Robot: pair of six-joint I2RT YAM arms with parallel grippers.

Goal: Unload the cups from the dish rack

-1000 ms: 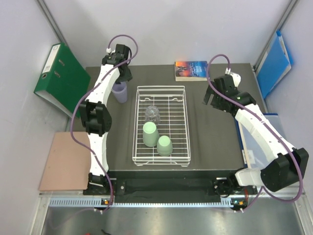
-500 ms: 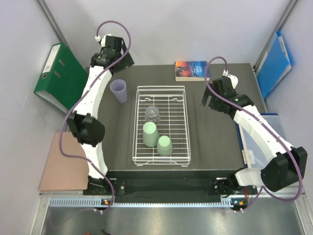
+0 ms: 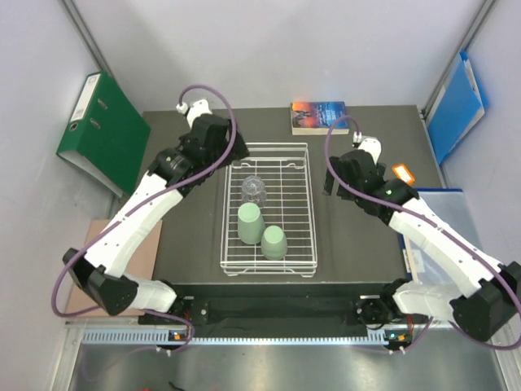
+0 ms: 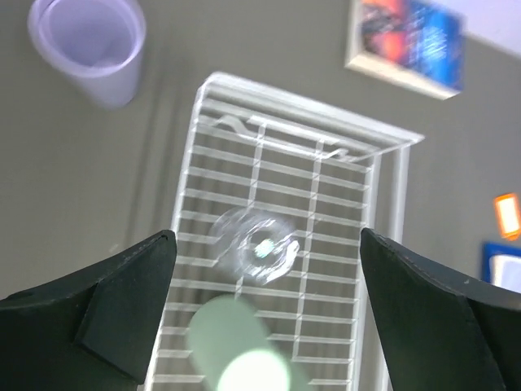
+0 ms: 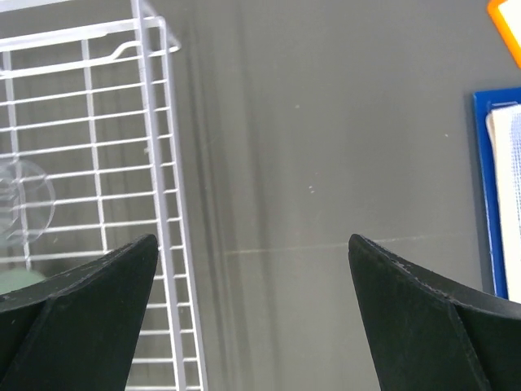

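At the far left of the top view a green binder (image 3: 102, 130) leans against the wall, and below it a brown board (image 3: 106, 269) lies beside the table (image 3: 358, 244).

The left arm reaches in over the upper left corner of the dish rack (image 3: 268, 146). The left hand (image 4: 264, 235) is released: its two dark fingers stand wide apart with nothing between them, hanging above the rack. In its wrist view a lilac cup (image 4: 88, 45) stands mouth up on the table at the upper left of the frame, just outside the rack's corner.

The white wire rack sits in the middle of the table. It holds three cups. The clear glass cup (image 3: 254, 189) is in the upper half, directly under the left hand. A pale green cup (image 3: 249, 222) lies just below it. A second green cup (image 3: 274, 242) is beside that one, toward the lower right.

A book (image 3: 319, 116) lies at the table's far edge, above the rack's right corner.

The right hand (image 5: 253, 239) hovers over bare table just right of the rack, also released, with its fingers spread and gripping nothing.

Farther right are a small orange object (image 3: 401, 173) and a blue folder (image 3: 457, 106) against the wall.
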